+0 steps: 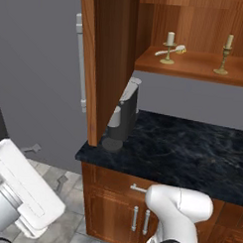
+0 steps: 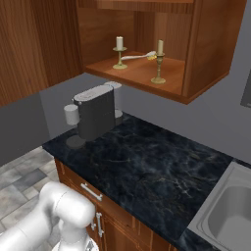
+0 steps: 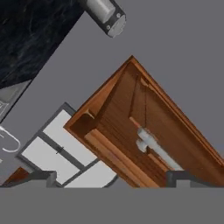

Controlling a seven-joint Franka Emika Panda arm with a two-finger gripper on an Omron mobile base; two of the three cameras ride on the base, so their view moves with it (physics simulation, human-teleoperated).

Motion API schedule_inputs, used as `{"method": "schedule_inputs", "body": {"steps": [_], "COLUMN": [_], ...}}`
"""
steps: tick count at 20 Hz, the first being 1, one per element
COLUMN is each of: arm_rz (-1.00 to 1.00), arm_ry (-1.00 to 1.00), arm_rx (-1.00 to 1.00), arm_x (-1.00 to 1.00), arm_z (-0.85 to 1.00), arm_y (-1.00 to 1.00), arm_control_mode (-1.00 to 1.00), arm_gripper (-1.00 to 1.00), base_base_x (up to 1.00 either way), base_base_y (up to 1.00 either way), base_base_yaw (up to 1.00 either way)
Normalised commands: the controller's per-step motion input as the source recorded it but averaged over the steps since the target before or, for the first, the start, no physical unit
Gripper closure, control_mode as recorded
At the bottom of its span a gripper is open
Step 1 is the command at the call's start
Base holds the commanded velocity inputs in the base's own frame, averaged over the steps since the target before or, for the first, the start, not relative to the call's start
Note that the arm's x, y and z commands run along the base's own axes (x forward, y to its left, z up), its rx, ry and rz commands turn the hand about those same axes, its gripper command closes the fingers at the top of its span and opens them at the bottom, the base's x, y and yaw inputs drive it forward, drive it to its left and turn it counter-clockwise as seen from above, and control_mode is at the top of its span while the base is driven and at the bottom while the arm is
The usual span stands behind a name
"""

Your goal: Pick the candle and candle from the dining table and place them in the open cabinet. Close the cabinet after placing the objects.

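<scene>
Now lining wide-open gripper [image 3: 112, 179] on cabinet door [image 3: 144, 140]; both candles [image 1: 170, 39] shelved; advising broad flat push near handle [image 3: 155, 148].

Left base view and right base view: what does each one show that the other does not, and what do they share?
Left base view alone: the open cabinet door edge-on, with its long silver handle, and the grey floor tiles below it.

Right base view alone: a steel sink at the counter's right end.

Both: two candles standing on the cabinet shelf, a grey coffee machine and the black marble counter.
</scene>
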Motion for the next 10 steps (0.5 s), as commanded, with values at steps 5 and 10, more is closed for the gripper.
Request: {"method": "schedule_inputs", "body": {"steps": [5,10], "arm_rz": [0.0,0.0], "arm_ry": [0.12,0.07], "arm_rx": [-0.13,-0.1], "arm_x": [0.51,0.43], "arm_z": [-0.14,-0.06], "arm_y": [0.27,0.16], "arm_control_mode": [-1.0,-1.0], "arm_gripper": [-1.0,-1.0], "base_base_x": [0.0,0.0], "base_base_y": [0.0,0.0], "base_base_yaw": [0.0,0.0]}}
